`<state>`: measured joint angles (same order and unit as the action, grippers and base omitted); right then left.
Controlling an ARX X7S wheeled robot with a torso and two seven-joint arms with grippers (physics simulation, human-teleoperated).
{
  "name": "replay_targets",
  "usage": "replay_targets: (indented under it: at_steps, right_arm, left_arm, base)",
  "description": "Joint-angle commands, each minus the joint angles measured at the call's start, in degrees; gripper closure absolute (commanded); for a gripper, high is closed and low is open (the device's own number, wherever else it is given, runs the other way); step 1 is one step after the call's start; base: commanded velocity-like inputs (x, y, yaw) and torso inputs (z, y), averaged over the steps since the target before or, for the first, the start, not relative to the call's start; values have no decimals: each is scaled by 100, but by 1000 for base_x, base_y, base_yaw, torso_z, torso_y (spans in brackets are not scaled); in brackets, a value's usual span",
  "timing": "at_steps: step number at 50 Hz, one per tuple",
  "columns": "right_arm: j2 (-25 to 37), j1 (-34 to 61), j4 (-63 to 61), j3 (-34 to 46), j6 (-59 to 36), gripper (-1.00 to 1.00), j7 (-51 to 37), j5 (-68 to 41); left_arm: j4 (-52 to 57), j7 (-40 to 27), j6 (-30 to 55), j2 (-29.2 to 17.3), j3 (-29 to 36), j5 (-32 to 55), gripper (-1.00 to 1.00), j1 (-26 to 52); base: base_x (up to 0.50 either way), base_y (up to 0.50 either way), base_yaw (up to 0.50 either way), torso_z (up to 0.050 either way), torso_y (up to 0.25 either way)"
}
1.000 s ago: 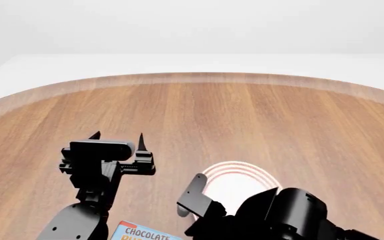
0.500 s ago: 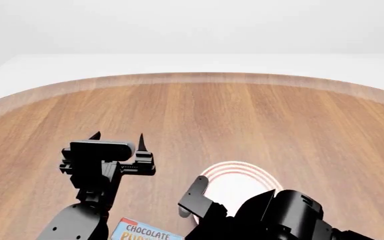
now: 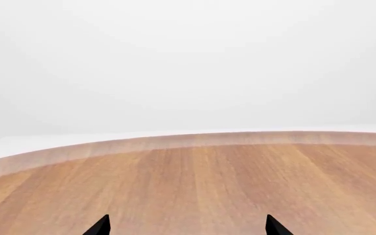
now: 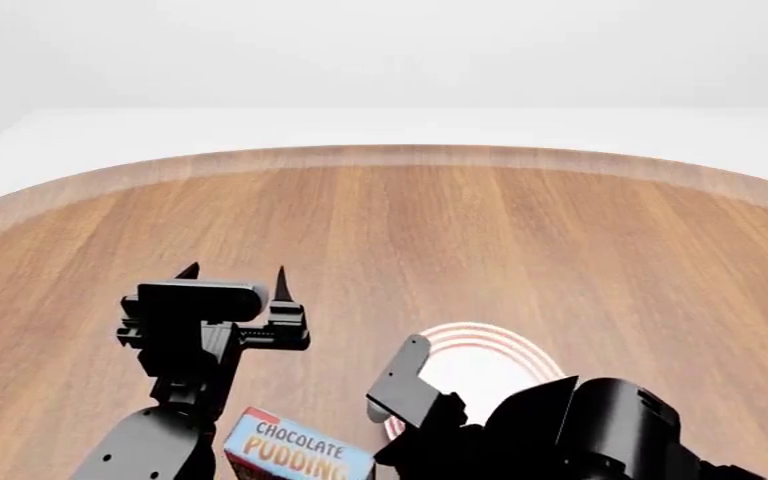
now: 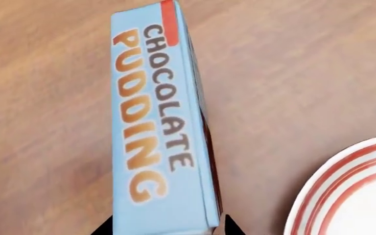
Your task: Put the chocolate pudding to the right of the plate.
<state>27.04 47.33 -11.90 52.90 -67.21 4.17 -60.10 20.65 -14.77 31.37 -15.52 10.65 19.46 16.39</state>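
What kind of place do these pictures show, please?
Probably a bare simulated tabletop, not a furnished room: a round wooden table against blank white, bearing only a red-ringed plate and a chocolate pudding box.

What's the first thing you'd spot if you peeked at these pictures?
The bright blue chocolate pudding box, sitting between the right gripper's fingertips near the table's front edge. Just to its right lies the white plate with red rings, on a big round wooden table. The left gripper hovers open and empty.
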Motion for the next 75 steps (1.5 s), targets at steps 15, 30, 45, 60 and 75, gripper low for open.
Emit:
replay_targets:
  at_steps: [15,30,45,60,75]
  right_arm:
    - [1012,-143,-186,-1321,-335,100,-1332,-953]
    - [1611,-199,-188,-2317,-181,100,-2124,-1643]
    - [2093,-181,143,-2856,-30,100,-2545,-1846]
    - [2360,-275,918,-3071,135,100,-2782,-1731]
    - [2960,-1147,1281,-3634,655,100,-2909,-1896]
  left_arm:
    - [32,-64,-8,-41,15,62,-100,19]
    - [-53,-63,-76,-80,36,76,-100,12]
    - [-20,-95,-74,-102,89,95,-100,-2]
    - [-29,-121,-83,-131,94,134,-100,-2]
    - [-18,-146,-101,-156,117,161,-100,-8]
  base:
    - [0,0,0,0,0]
    - [0,0,0,0,0]
    - [0,0,0,0,0]
    - [0,0,0,0,0]
    - [0,0,0,0,0]
